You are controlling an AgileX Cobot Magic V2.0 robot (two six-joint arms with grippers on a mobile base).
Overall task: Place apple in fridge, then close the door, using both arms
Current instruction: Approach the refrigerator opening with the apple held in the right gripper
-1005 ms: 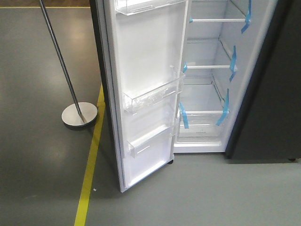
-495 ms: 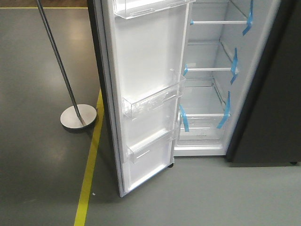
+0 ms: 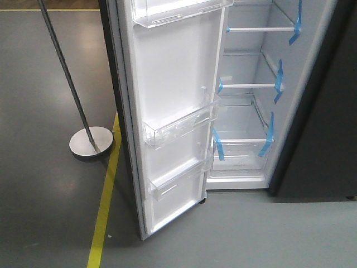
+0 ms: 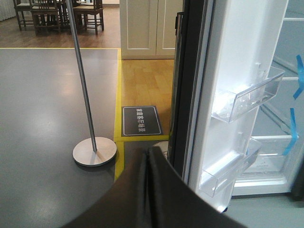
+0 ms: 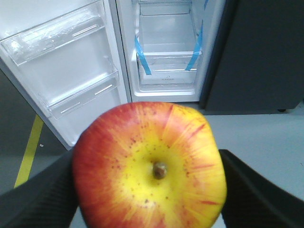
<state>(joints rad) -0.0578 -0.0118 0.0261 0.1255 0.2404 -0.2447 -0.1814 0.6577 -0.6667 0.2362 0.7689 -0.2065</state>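
Fridge point(image 3: 245, 67) door point(image 3: 173, 72) open; apple point(image 5: 149, 161) pinched in right tool point(image 5: 149, 190); left tool point(image 4: 148, 190) pressed together.

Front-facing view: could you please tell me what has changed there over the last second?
Everything shifts together: the fridge, its door and the floor stand drift lower in the frame and look slightly larger, so the camera seems to have edged closer. Nothing moved relative to anything else, and no grasp or release shows in this view. The door stays open at the same angle, and the visible shelves stay bare.
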